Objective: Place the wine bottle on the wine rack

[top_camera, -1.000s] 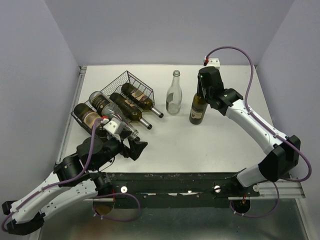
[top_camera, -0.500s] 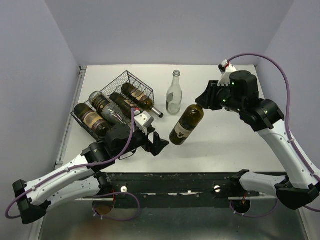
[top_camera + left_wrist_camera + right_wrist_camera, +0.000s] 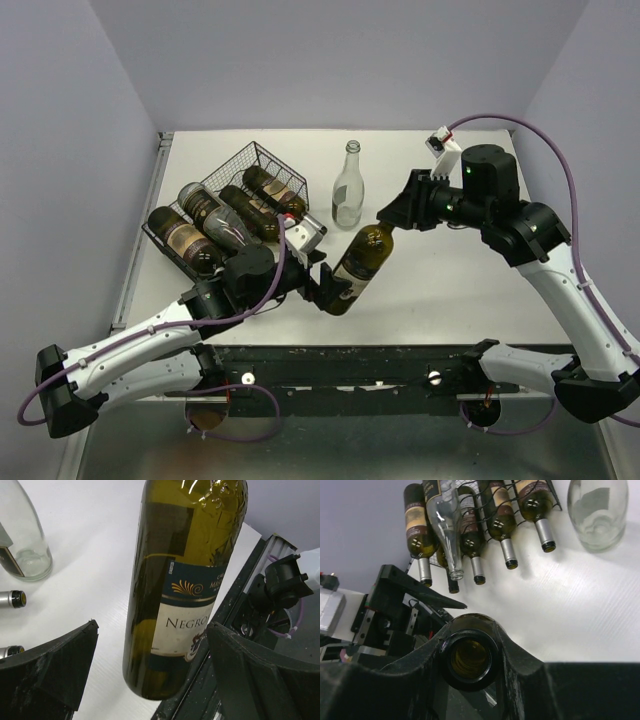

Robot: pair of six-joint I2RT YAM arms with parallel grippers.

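Observation:
The wine bottle (image 3: 358,262), dark green with a white and blue label, hangs tilted above the table, base toward the near edge. My right gripper (image 3: 392,215) is shut on its neck; in the right wrist view its fingers clamp the open mouth (image 3: 470,657). My left gripper (image 3: 326,285) stands open around the bottle's lower body (image 3: 185,580). One finger (image 3: 55,665) is well clear on the left; the other (image 3: 260,675) is close on the right. The wine rack (image 3: 258,160), black wire, sits at the back left with several bottles lying in it.
An empty clear glass bottle (image 3: 347,190) stands upright between the rack and the right arm. Capped necks (image 3: 507,555) stick out of the rack's front toward the table's middle. The table's near metal edge (image 3: 240,580) runs just under the held bottle's base.
The right arm lifted the wine bottle off the table, tilted it and carried it left and nearer. The left gripper swung right, and its open fingers now straddle the bottle's base.

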